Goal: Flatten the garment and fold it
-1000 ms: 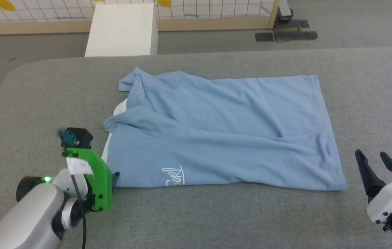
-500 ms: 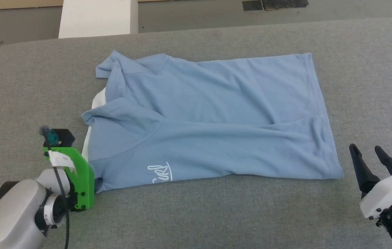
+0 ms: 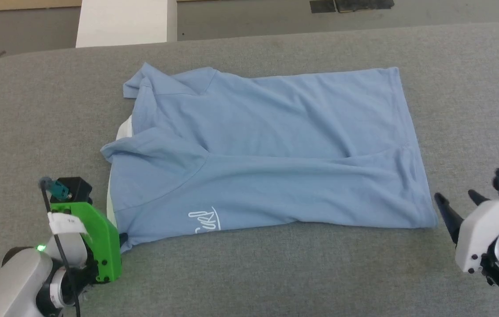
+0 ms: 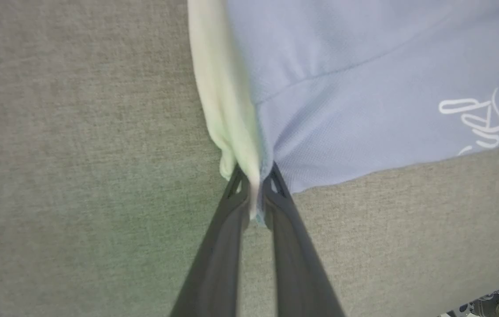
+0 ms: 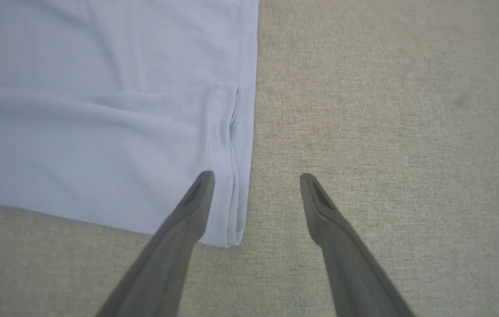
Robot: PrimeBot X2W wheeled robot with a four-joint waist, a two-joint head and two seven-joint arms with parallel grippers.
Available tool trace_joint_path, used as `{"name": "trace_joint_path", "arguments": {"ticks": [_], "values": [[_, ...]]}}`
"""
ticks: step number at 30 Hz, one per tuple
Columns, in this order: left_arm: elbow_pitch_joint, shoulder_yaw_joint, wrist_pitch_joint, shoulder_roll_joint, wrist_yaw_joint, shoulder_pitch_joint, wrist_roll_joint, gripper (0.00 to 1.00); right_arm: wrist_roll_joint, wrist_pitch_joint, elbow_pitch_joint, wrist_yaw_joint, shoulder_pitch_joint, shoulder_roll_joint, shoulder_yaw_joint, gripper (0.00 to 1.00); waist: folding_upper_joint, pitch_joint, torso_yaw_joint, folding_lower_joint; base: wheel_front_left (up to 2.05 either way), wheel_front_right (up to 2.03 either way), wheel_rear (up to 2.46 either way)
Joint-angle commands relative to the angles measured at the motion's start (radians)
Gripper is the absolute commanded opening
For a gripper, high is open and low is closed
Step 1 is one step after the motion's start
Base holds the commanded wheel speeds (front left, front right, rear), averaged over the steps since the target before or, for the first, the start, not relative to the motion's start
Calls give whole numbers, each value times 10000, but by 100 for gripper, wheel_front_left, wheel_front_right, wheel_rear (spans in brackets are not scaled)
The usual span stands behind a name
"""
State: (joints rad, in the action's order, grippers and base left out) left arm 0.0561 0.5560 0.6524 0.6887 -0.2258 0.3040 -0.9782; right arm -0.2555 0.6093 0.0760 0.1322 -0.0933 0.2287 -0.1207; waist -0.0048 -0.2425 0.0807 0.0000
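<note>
The garment (image 3: 267, 149), a light blue polo shirt with a white collar edge and a white cursive logo, lies spread and creased on the grey table (image 3: 275, 273), collar end to the left. My left gripper (image 4: 256, 176) is shut on the garment's (image 4: 364, 88) near-left corner, pinching white collar and blue cloth between its dark fingers. In the head view that gripper (image 3: 121, 237) sits under its green mount at the shirt's lower left corner. My right gripper (image 5: 253, 180) stands open, one finger over the hem corner of the garment (image 5: 99, 110), the other over bare table. It shows at the right edge (image 3: 460, 207).
A white box (image 3: 126, 22) stands beyond the table's far edge on the floor. Bare grey table (image 5: 386, 110) surrounds the shirt on all sides, with wide room in front and to the left.
My left gripper has closed on the shirt's near-left corner. The right gripper has drawn closer to the hem corner. The head camera tilted down after the earliest frame.
</note>
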Motion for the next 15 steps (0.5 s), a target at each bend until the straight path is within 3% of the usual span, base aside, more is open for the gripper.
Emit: {"name": "trace_joint_path", "arguments": {"ticks": [1,7,15], "values": [[-238,-3,-73,57,-98,-373,-87,0,189,783,-22,-15,-371,133,173,100,48,-152,18,0,0,0,0],[-1328,-369,-357,402,-246,-565,-105,0,627,3335,-77,-15,-1185,291,712,100,48,-748,-220,0,0,0,0],[-1919,-589,-547,615,-298,-647,-93,0,1013,5140,-423,-15,-1391,247,1329,100,48,-1147,-460,0,0,0,0]]}}
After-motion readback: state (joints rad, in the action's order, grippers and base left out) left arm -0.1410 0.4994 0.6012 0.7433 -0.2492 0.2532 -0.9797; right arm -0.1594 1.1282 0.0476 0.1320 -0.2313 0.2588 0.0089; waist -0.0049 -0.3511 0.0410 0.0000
